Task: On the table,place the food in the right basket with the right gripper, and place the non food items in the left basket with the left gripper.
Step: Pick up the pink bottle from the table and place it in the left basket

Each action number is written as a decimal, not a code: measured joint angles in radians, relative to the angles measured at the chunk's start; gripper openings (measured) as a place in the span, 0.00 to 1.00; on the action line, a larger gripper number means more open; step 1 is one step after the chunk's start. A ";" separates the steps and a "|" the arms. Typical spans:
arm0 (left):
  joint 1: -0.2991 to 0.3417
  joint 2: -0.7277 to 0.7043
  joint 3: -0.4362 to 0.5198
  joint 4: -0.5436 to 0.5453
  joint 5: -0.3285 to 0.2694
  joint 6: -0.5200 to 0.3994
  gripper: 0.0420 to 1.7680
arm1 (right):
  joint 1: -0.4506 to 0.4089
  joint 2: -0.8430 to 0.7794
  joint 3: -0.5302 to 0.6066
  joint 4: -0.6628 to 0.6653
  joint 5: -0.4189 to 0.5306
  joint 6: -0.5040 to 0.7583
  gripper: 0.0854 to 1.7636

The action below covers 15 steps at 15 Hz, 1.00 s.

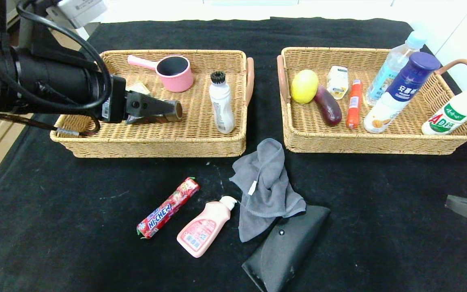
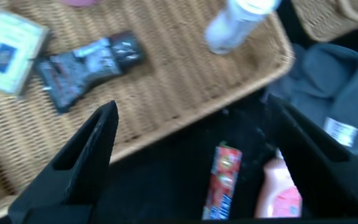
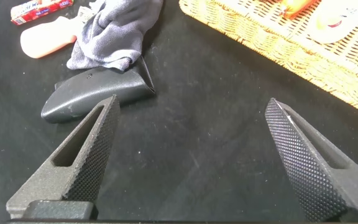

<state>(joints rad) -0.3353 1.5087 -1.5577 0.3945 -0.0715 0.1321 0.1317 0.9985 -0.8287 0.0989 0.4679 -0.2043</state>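
My left gripper (image 1: 158,108) (image 2: 191,104) hovers open and empty over the left basket (image 1: 152,147), above its front part. A black squeeze tube (image 2: 89,62) lies on the wicker below it. On the black table (image 1: 379,243) lie the HI-CHEW stick (image 1: 168,208) (image 2: 224,183), the pink bottle (image 1: 204,231), the grey cloth (image 1: 266,186) and the black glasses case (image 1: 284,247) (image 3: 95,93). The white bottle with blue cap (image 1: 399,93) leans in the right basket (image 1: 379,144). My right gripper (image 1: 460,184) (image 3: 192,102) hangs open over bare cloth at the right edge.
The left basket also holds a pink cup (image 1: 172,73), a white bottle with black cap (image 1: 221,103) and a small packet (image 2: 8,53). The right basket holds a lemon (image 1: 304,86), an eggplant (image 1: 328,105), an orange sausage (image 1: 354,103), a water bottle (image 1: 391,67) and an AD bottle (image 1: 454,109).
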 joint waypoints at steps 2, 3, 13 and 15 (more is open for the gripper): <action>-0.070 -0.021 0.054 -0.005 0.001 -0.001 0.96 | 0.000 0.000 0.000 0.000 0.000 0.000 0.97; -0.099 -0.029 0.079 -0.007 0.001 -0.002 0.96 | 0.000 0.000 0.000 0.000 0.000 0.000 0.97; -0.347 -0.022 0.240 -0.012 0.036 -0.027 0.97 | 0.001 0.000 0.000 0.000 0.001 0.000 0.97; -0.367 -0.016 0.248 0.009 0.087 -0.026 0.97 | 0.001 0.001 0.000 0.000 0.001 0.000 0.97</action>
<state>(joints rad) -0.7023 1.4932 -1.3100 0.4034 0.0157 0.1057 0.1326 0.9996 -0.8283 0.0994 0.4694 -0.2043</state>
